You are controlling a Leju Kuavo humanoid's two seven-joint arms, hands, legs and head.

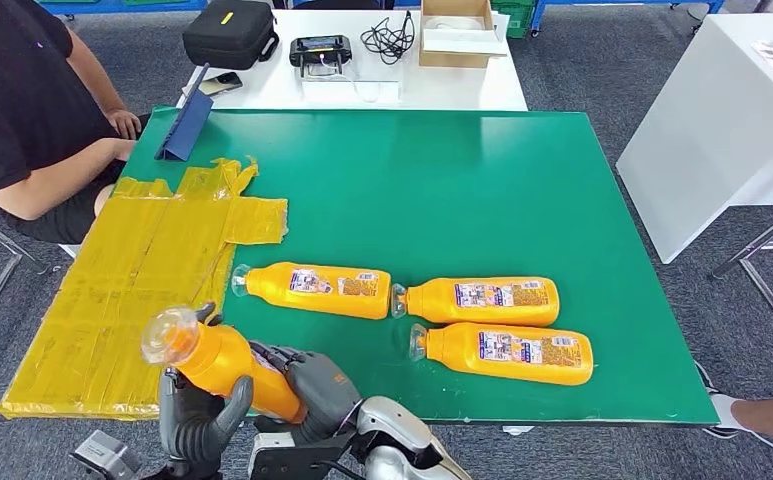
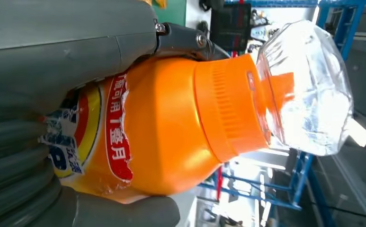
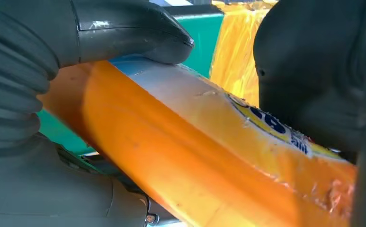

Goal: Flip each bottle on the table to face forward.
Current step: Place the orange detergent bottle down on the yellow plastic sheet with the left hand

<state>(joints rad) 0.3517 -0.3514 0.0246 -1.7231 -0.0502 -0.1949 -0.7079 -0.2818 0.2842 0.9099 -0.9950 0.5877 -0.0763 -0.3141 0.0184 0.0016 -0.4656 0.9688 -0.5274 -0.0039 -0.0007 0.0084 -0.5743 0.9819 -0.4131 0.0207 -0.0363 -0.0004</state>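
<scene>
Both of my hands are on one orange bottle (image 1: 224,362) at the near edge of the green table (image 1: 462,170), about seven o'clock in my head view. Left hand (image 1: 197,410) wraps it from below, fingers curled round the body; the left wrist camera has the label under my thumb and the clear cap (image 2: 308,90) jutting out past the orange collar. Right hand (image 1: 314,385) grips the base end, thumb (image 3: 129,30) pressed on top in the right wrist view. The bottle tilts, clear cap up toward ten o'clock, off the table.

Sweeping left to right now: a seated person (image 1: 32,110) in a black shirt at ten o'clock, a blue tablet stand (image 1: 184,128) beside them, then a patch of yellow tape sheets (image 1: 142,290) covering the table's left side. Just past it lies a second bottle (image 1: 312,290), cap pointing left, label up. Next, at five o'clock from centre, two more bottles side by side, the farther bottle (image 1: 480,300) and the nearer bottle (image 1: 507,353), both caps left, labels up, nearly touching.

On the white table (image 1: 462,85) at twelve o'clock: a black case (image 1: 230,32), a small device (image 1: 320,52), a coil of cable (image 1: 390,38), and an open cardboard box (image 1: 457,35) with something white inside.
</scene>
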